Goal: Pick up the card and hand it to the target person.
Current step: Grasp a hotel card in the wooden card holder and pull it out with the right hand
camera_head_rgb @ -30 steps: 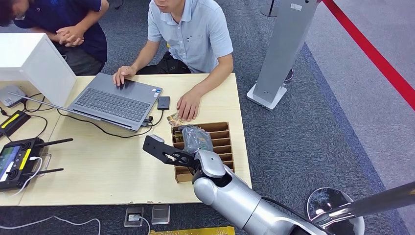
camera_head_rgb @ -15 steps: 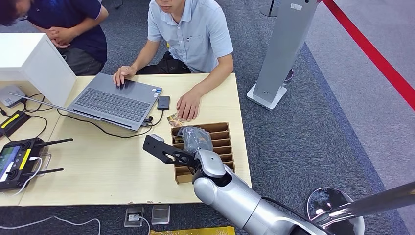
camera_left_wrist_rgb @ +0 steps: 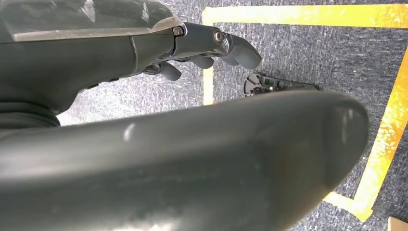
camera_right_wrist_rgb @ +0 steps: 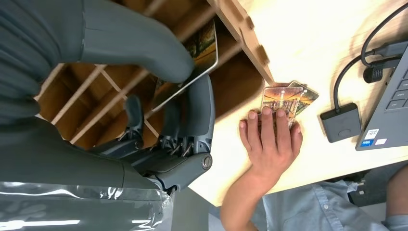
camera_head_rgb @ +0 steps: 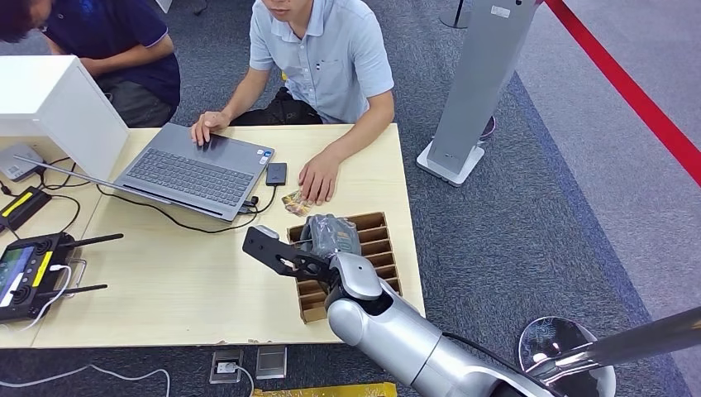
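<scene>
Grey carpet lay around a pale wooden counter, and a red line was seen running across the floor at the right beside a tall grey stand. On the counter a brown divided box was placed near the right edge, with an open laptop, a small dark drive, black cables and a handheld controller spread to its left. The right hand was held over the far compartments of the box. In the right wrist view a card was seen pinched between the thick thumb and the darker fingers of the right hand, tilted above the box; the hand was thus clamped on the card. Just beyond the box, a few more cards were fanned on the counter under the fingertips of a person's hand. That person, in a light blue shirt, was seated at the far side, with the other hand resting on the laptop. A second person in a dark blue shirt was seated at the far left behind a white box. The left hand was seen hanging over carpet marked with yellow tape, its fingers spread open with nothing between them.
</scene>
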### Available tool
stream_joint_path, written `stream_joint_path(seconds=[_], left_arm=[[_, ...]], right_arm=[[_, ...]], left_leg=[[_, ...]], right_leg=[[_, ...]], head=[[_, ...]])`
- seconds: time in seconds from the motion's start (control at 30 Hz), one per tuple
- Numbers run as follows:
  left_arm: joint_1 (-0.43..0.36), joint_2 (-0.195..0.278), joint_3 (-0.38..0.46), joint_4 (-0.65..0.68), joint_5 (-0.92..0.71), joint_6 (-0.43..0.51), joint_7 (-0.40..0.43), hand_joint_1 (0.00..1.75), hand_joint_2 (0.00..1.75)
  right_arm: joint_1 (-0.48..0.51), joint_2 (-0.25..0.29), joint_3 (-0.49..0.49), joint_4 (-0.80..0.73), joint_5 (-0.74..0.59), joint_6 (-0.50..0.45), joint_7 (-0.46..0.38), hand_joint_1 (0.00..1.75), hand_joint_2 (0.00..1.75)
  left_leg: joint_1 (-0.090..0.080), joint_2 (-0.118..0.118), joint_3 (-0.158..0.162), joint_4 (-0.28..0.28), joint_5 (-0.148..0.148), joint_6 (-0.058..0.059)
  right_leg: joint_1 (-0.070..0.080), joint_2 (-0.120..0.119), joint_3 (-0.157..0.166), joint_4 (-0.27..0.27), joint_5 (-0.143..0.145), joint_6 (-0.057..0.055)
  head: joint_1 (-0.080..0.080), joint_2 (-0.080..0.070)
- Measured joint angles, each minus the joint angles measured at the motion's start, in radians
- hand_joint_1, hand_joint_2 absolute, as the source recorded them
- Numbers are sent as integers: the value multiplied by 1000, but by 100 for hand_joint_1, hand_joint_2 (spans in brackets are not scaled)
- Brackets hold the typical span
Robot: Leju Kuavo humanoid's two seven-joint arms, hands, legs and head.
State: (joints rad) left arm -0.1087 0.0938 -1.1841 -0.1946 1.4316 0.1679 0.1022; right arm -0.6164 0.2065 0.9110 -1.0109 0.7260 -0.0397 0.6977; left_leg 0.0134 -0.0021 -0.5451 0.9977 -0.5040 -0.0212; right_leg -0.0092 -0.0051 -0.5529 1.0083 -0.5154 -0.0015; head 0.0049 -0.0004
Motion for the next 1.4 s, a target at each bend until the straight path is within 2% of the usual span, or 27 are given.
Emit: stream_joint_path(seconds=[0.27, 0.5, 0.83, 1.03, 1.4], left_arm=[[0, 0, -6, 0, -1, 0, 0, 0, 0], [0, 0, -8, 0, -1, 6, -2, 0, 0], [0, 0, -8, 0, 4, 11, -11, 0, 0], [1, 0, -8, 0, 11, 10, -23, 0, 0], [4, 0, -8, 0, 13, 7, -44, 0, 0]], right_arm=[[0, -5, 3, 0, -11, -6, 0, 151, 175], [-4, -5, 9, 0, -33, -16, -7, 148, 175], [-6, -8, 25, -11, -30, -68, -65, 148, 175], [-9, -37, 25, -122, -13, -109, -81, 148, 175], [-7, -141, 6, -413, 27, -150, -105, 148, 175]], left_leg=[[0, 0, 0, 0, 0, 0], [0, 0, 0, 0, 0, 0], [0, 0, 0, 0, 0, 0], [0, 0, 0, 0, 0, 0], [0, 0, 0, 0, 0, 0]], right_leg=[[0, 0, 0, 0, 0, 0], [0, 0, 0, 0, 0, 0], [0, 0, 0, 0, 0, 0], [0, 0, 0, 0, 0, 0], [0, 0, 0, 0, 0, 0]], head=[[0, 0], [0, 0], [0, 0], [-1, 0], [0, 0]])
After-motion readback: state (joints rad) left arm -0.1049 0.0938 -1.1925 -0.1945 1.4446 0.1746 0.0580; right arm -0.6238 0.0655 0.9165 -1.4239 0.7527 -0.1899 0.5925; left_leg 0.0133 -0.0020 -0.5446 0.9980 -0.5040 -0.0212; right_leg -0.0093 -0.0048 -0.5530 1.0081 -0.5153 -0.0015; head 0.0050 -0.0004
